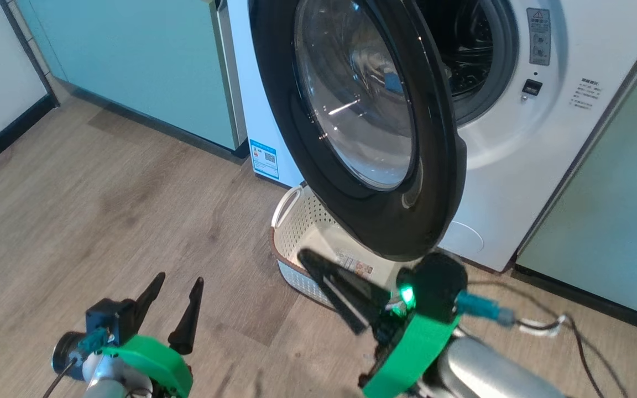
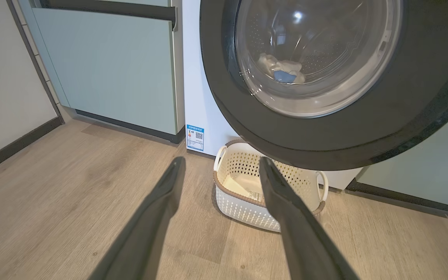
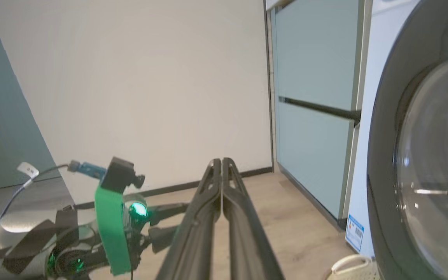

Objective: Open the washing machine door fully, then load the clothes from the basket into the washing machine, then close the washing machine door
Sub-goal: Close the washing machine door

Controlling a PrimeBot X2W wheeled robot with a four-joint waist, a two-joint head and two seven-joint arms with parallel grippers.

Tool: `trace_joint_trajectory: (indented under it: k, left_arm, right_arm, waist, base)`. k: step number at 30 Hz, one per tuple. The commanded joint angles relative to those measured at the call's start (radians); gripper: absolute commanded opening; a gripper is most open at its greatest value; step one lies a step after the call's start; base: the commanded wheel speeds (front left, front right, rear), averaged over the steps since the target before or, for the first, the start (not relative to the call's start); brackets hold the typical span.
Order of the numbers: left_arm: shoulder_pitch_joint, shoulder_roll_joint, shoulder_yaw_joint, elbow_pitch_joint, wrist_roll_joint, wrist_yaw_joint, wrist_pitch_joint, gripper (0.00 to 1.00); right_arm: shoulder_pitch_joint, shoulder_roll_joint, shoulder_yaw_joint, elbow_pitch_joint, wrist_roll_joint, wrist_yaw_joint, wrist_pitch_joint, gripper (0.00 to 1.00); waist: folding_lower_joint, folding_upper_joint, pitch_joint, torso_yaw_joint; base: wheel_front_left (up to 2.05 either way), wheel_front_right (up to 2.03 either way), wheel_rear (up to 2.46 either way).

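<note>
Left claw [image 1: 180, 279], released with fingers spread, hangs above the floor [image 1: 103, 221], well left of and below the washing machine door [image 1: 440, 166]. Right claw [image 1: 303, 254], clenched on nothing, lies just below that door's lower rim, crossing the basket [image 1: 291, 226] in the head view. The door stands ajar, its top cut off, and hides much of the washing machine [image 1: 517, 155] opening and the basket's far half. Behind its glass the clothes [image 2: 284, 72] show dimly, pale with a blue piece.
</note>
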Motion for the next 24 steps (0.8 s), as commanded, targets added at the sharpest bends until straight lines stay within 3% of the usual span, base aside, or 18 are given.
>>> trace_joint_trajectory:
  k: [1,13,24]
  left_arm:
    - [-0.061,0.013,0.042,-0.025,0.006,-0.001,-0.009,1.0]
    - [-0.076,0.012,0.027,-0.023,0.005,-0.001,-0.009,1.0]
    - [-0.098,0.003,0.016,-0.025,0.003,-0.001,-0.009,1.0]
  right_arm:
    - [0.006,0.021,0.006,-0.003,-0.003,-0.003,-0.007,0.0]
    - [0.039,0.047,0.008,0.144,-0.022,-0.003,-0.007,0.0]
    - [0.016,0.065,-0.115,0.224,-0.052,-0.003,-0.007,0.0]
  waist:
    - [0.0,0.0,0.001,-0.001]
    - [0.0,0.0,0.018,-0.001]
    - [0.0,0.0,0.062,0.0]
  base:
    - [0.0,0.0,0.0]
    - [0.0,0.0,0.0]
    - [0.0,0.0,0.0]
